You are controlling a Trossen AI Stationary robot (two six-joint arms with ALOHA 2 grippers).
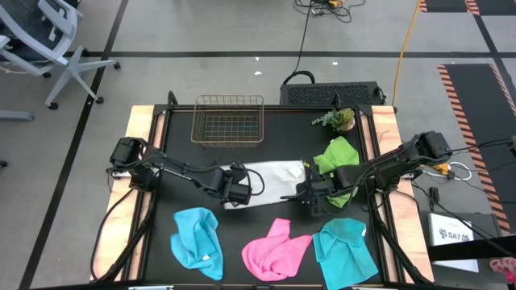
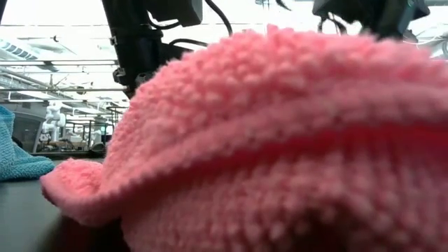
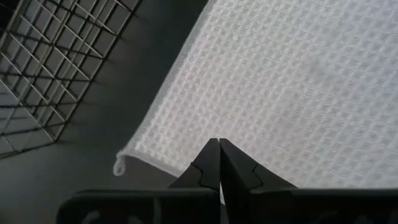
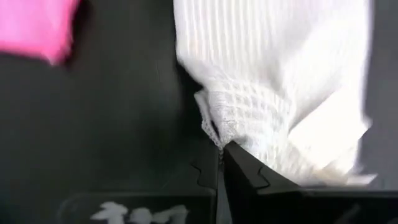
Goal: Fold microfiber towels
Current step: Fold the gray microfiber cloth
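From above we saw the white-grey towel mid-surface between both arms. The wrist views added that the left pincer was clenched at its edge, and the right pincer apparently pinched a bunched corner.

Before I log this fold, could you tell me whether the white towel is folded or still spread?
Folded: the white towel lies folded in half into a long strip, with left gripper closed just over it near its edge and right gripper pinching it.
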